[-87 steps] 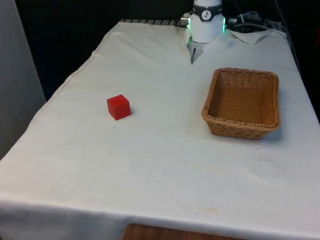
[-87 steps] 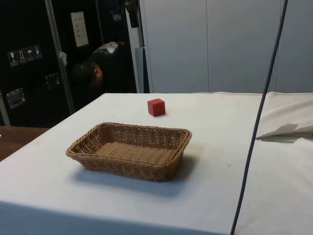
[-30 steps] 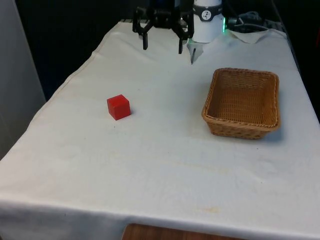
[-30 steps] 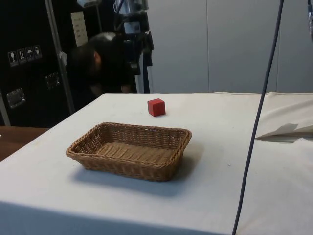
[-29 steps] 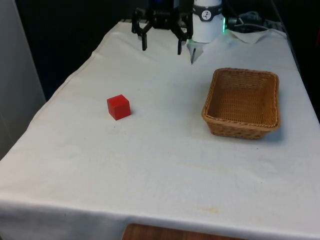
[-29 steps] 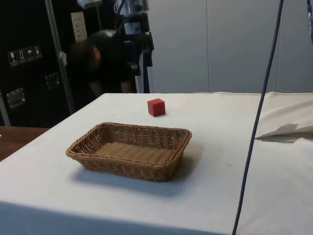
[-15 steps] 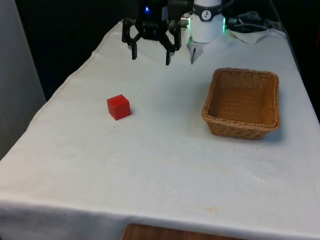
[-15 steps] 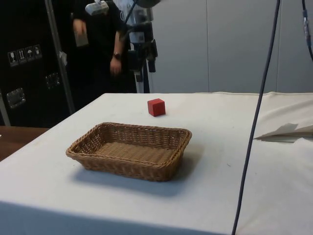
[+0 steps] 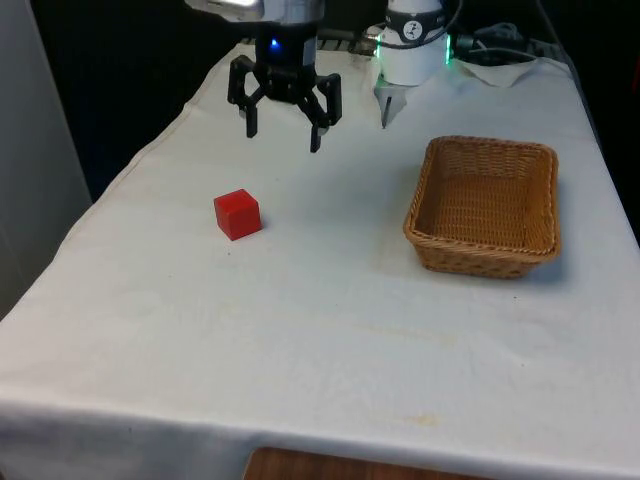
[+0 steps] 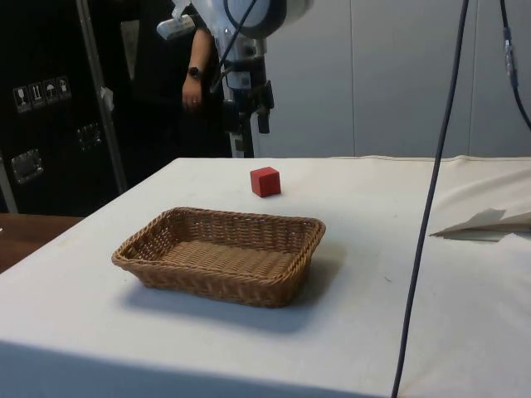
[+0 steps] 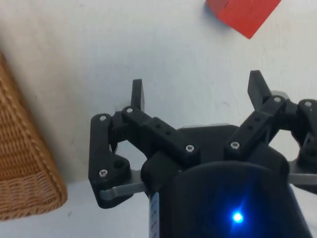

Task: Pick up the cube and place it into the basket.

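The black pincer (image 9: 281,130) hangs in the air above the bench (image 9: 330,330), near its far edge, and its two fingers are spread wide apart with nothing between them. The fingers (image 11: 137,94) are thin, made of dark hard links joined with small screws, and their tips point down to the cloth. In the side view the pincer (image 10: 249,124) hangs higher than the cube and is not touching it.

The cube (image 9: 237,214) is red, with smooth matte faces and sharp straight edges. It rests flat on the white cloth, toward the bench edge that is on the front view's left, and a little nearer to the far end than to the near end. It is apart from the pincer, closer to the near edge than the pincer is. In the wrist view one corner of the cube (image 11: 242,15) shows beyond the fingertips, not between them.

The basket (image 9: 485,205) is rectangular with rounded corners, woven from light brown wicker, with a thicker braided rim and low walls that lean a little outward. It is empty and stands on the opposite side of the bench, well apart from the cube.

The cloth is soft, with light wrinkles. Behind the bench, in the side view, a person's hand (image 10: 192,89) with a dark wristband shows.
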